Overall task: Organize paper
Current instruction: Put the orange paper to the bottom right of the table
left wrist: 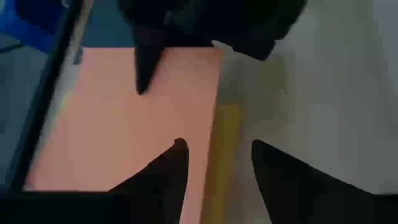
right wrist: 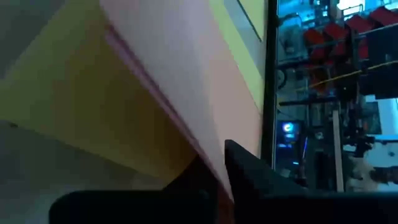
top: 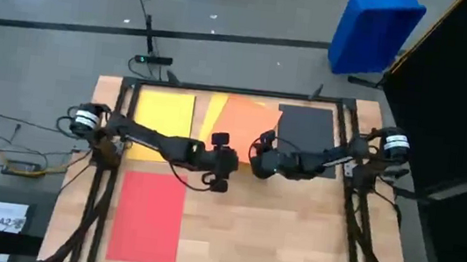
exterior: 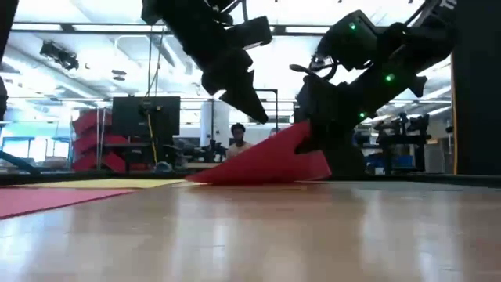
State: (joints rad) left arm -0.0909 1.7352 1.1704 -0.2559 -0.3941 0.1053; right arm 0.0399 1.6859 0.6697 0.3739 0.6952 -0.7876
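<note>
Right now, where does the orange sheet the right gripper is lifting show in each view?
High view: orange sheet, top middle, between the yellow and dark sheets.
Low view: centre, reddish, one edge raised off the table.
Left wrist view: fills the picture's left half.
Right wrist view: pale band running diagonally to the fingers.
Shared landmark: right gripper, shut on its edge.

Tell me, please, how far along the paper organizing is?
Little looks done: the yellow sheet, black sheet and red sheet lie separate. In hand: right gripper pinches the orange sheet, lifting an edge; left gripper hovers open. Gathering all sheets remains.
</note>
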